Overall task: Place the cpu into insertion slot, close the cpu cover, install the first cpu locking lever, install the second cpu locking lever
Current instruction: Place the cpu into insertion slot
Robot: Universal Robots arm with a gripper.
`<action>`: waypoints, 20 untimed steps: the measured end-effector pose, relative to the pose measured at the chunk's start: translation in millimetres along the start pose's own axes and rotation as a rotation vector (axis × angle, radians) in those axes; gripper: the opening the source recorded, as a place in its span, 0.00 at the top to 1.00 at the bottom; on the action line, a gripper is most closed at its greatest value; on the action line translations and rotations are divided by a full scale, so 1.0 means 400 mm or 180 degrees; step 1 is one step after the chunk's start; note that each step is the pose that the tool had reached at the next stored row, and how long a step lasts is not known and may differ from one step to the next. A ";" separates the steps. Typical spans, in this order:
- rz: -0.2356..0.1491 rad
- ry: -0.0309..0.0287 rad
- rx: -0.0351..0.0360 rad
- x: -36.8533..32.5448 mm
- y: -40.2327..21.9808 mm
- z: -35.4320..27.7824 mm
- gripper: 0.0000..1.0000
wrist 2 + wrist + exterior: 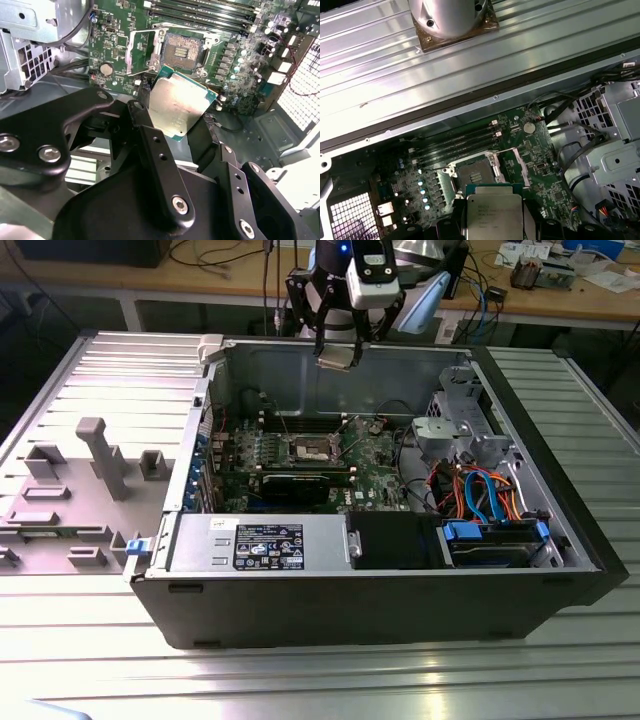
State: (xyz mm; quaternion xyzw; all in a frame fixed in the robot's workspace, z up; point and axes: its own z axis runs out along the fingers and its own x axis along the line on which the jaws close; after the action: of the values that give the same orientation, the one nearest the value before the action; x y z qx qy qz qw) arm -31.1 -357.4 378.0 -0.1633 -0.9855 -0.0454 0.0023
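Starting at 9 o'clock in the exterior view, a grey fixture tray (90,475) with upright pegs lies beside the open computer case (300,615), apart from the work. Next, along the case's near wall at 6 o'clock sits the power supply box (262,543) with its black label. Behind it, near the middle of the green circuit board (375,462), the insertion slot (312,448) lies bare, and a bank of long black memory slots (300,483) runs just at its 6 o'clock side. In the second wrist view the cpu cover (132,52) stands swung up beside the slot, likely so that nothing bars the way down into it. At about 1 o'clock from the slot, high over the case's far wall, hangs the gripper (338,348). Its 2 black fingers (145,125) are closed partway, pinching the cpu (182,102) by 2 opposite edges. I judge this grip leaves the underside free to meet the slot. The chip hangs well above the slot and looks tilted, not yet seated. At 3 o'clock stands the metal drive cage (455,430), with orange and blue cables (490,495) at its 5 o'clock.
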 end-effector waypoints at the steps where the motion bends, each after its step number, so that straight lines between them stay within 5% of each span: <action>1: 0.0033 -0.0003 -0.0001 0.000 0.000 0.000 0.46; 14: 0.0105 -0.0009 -0.0002 0.000 0.000 0.000 0.46; 20: 0.0253 -0.0022 -0.0005 0.000 0.000 0.000 0.46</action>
State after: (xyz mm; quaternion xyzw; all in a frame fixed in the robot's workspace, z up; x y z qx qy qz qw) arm -31.3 -357.5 377.8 -0.2025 -0.9782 -0.0454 0.0005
